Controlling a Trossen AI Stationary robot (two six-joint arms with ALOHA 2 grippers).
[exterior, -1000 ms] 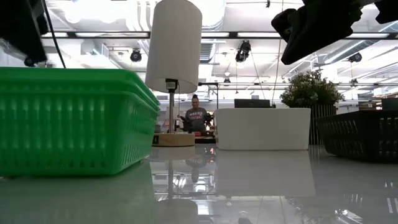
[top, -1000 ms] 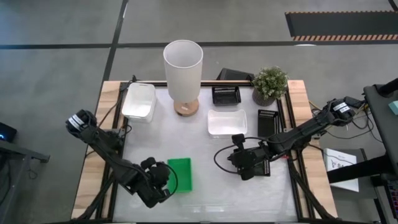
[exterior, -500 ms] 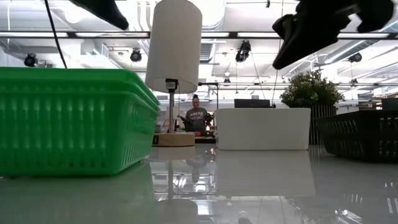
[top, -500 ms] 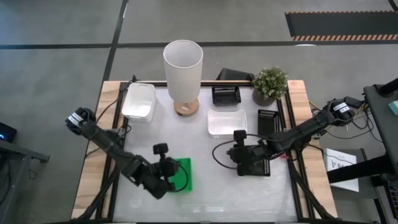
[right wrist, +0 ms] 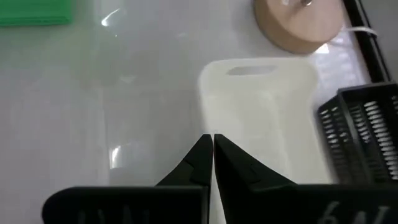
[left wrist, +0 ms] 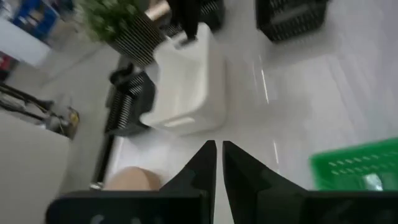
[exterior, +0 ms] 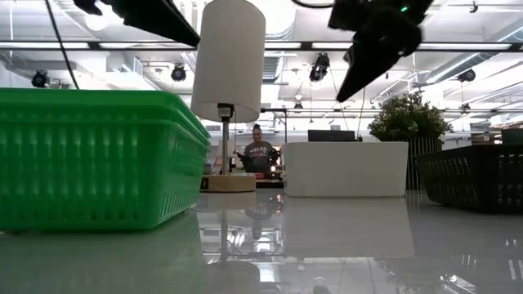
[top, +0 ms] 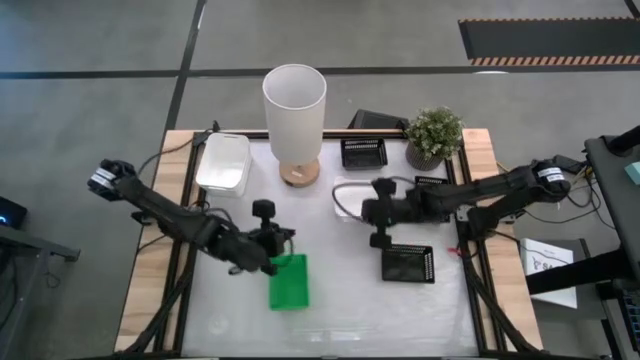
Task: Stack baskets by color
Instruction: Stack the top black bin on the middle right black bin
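A green basket [top: 288, 285] [exterior: 90, 159] sits flat on the table near the front. My left gripper [top: 284, 240] [left wrist: 219, 149] hangs shut above its far edge, pointing toward the far right. A white basket [top: 348, 192] [right wrist: 261, 118] rests on the table's middle, and my right gripper [top: 352, 207] [right wrist: 211, 140] hovers shut over its near left corner, slanting down. A black basket [top: 408, 264] lies on the table at the near right, clear of both arms. Another white basket [top: 222, 163] stands at the far left.
A tall white lamp [top: 294, 120] on a wooden foot and a potted plant [top: 434, 135] stand at the far edge. Between them sits a black basket [top: 363, 152], with another [top: 432, 183] at the right under my right arm. Bare tabletop lies at the near left.
My left gripper has risen from the near edge beside the green basket and swung toward the far right, rolling its wrist. My right gripper has left the spot over the near black basket and gone toward the far edge, above the white basket. No basket has moved.
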